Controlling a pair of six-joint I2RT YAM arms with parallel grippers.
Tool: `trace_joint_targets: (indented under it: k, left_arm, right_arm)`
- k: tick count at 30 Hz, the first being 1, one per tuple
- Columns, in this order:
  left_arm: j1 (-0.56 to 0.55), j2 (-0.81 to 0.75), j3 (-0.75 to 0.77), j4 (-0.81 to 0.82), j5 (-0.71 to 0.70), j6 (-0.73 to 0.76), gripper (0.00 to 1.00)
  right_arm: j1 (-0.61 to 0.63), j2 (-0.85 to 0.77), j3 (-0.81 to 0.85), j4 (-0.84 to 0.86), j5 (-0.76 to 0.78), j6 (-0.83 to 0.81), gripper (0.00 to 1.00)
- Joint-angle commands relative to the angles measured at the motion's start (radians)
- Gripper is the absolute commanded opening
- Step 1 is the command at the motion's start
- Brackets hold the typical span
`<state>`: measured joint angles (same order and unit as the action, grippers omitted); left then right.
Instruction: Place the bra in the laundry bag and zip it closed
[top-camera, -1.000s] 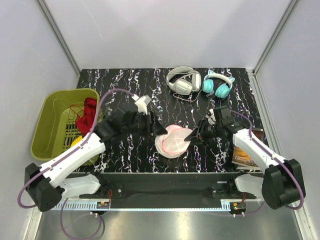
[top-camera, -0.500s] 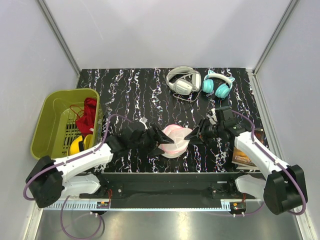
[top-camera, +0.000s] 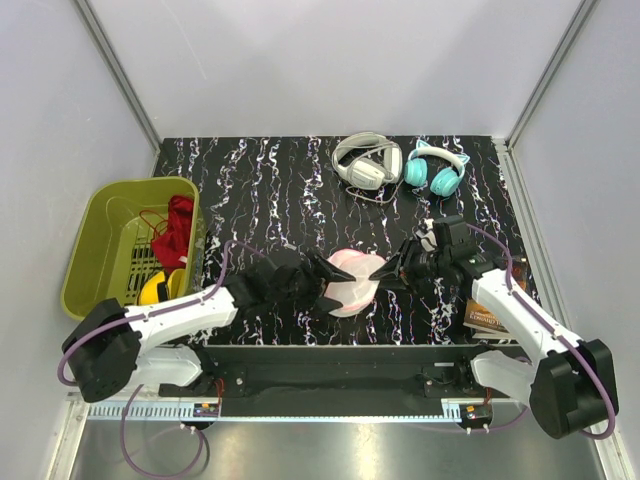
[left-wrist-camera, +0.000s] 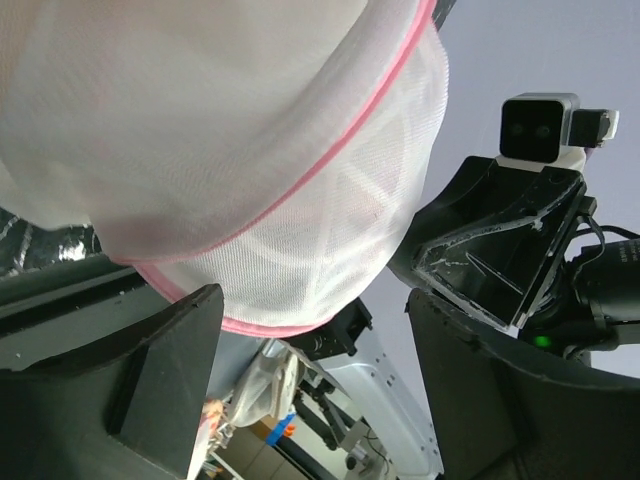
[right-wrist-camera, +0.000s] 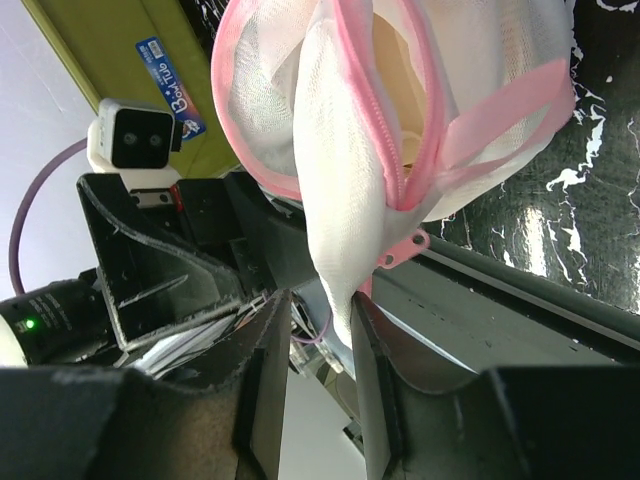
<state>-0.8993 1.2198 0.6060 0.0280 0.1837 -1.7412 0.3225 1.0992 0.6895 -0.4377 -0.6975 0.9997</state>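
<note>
Centre of the table (top-camera: 260, 190), top view: the laundry bag (top-camera: 352, 280) sits between both arms, at 3 o'clock from the left end effector (top-camera: 330, 288) and at 9 o'clock from the right end effector (top-camera: 385, 271). The right end effector's fingers are clamped on a fold of white mesh at the bag's rim. The left end effector's jaws stand wide apart with nothing in them, the bag's dome just ahead of the gap. In the right wrist view, the pink zipper line runs from 12 o'clock down toward 6, its mouth gaping. A pale peach pad, likely the bra (right-wrist-camera: 392, 60), shows inside. The zipper pull (right-wrist-camera: 404, 247) hangs at the lower end, just above the clamped fold. With the right arm occupied as anchor, the free left arm looks better placed to reach for that pull.
</note>
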Motion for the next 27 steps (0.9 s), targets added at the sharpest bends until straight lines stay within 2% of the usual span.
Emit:
trace_joint_targets:
  k: [1,4,9,14,18,19,20,25,26,27]
  left_arm:
    - [-0.079,-0.049,0.018,-0.018,-0.082,-0.116,0.82]
    - [-0.118,-0.072,0.021,-0.094,-0.137,-0.177,0.84]
    - [-0.135,-0.034,-0.002,-0.074,-0.154,-0.264,0.81]
    - [-0.135,-0.025,-0.04,-0.036,-0.242,-0.28,0.77]
    - [-0.13,-0.006,-0.06,0.038,-0.282,-0.248,0.65]
    - [-0.125,-0.003,-0.061,0.053,-0.289,-0.232,0.56]
    - [-0.124,-0.003,-0.064,0.068,-0.294,-0.218,0.52]
    - [-0.078,-0.003,-0.046,0.076,-0.291,-0.095,0.37]
    - [-0.07,0.0,-0.046,0.079,-0.288,-0.078,0.28]
    - [-0.063,0.0,-0.038,0.073,-0.29,-0.06,0.22]
  right_arm:
    - [0.004,-0.035,-0.011,0.03,0.004,0.019,0.38]
    - [0.004,-0.038,-0.016,0.031,0.007,0.019,0.38]
    - [0.004,-0.047,-0.011,0.033,0.003,0.025,0.38]
    - [0.003,-0.065,-0.011,0.031,-0.01,0.042,0.37]
    - [0.004,-0.078,-0.033,0.033,-0.019,0.05,0.36]
    - [0.003,-0.081,-0.036,0.033,-0.022,0.053,0.36]
    - [0.004,-0.085,-0.038,0.033,-0.022,0.054,0.36]
    - [0.004,-0.084,-0.051,0.034,-0.03,0.048,0.36]
    - [0.004,-0.082,-0.053,0.037,-0.03,0.048,0.36]
    - [0.004,-0.084,-0.051,0.037,-0.03,0.05,0.36]
